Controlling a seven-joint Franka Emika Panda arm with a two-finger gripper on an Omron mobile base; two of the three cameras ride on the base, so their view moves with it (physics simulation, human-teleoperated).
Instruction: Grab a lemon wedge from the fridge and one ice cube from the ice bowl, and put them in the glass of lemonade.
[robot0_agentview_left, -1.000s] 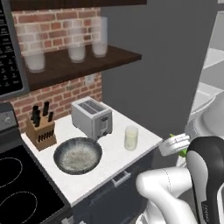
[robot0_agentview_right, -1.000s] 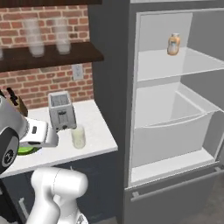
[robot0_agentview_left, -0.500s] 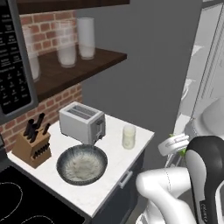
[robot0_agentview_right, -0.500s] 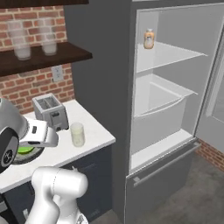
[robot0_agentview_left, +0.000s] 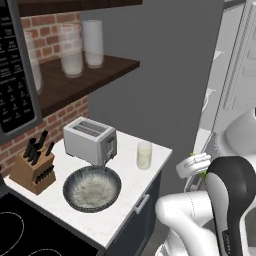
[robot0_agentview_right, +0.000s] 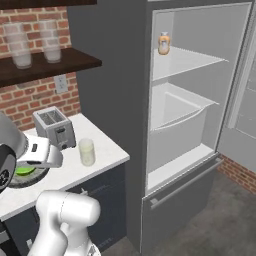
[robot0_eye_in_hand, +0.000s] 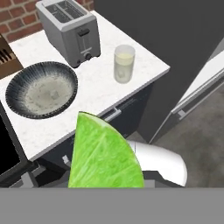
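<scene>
Three frosted glasses (robot0_agentview_left: 82, 46) stand on the dark shelf (robot0_agentview_left: 75, 80) above the white counter (robot0_eye_in_hand: 98, 87). On the counter sit the toaster (robot0_agentview_left: 90, 140), the knife block (robot0_agentview_left: 34, 167), the ice bowl (robot0_agentview_left: 92, 187) and the glass of lemonade (robot0_agentview_left: 144, 154). The bowl lies just in front of the toaster; the glass stands apart from both, near the counter's edge by the fridge (robot0_agentview_right: 185, 115).

The fridge door hangs open, showing white shelves and a drawer, with a small orange bottle (robot0_agentview_right: 164, 43) on the top shelf.

The gripper (robot0_agentview_left: 196, 165) hangs off the counter's front edge, in front of the open fridge, and its fingers are narrowed on the lemon wedge (robot0_eye_in_hand: 105, 153). In the hand view the wedge looms large and green at the bottom, above the counter edge, with the bowl to its upper left and the glass to its upper right. A green sliver shows at the gripper in both base views.
</scene>
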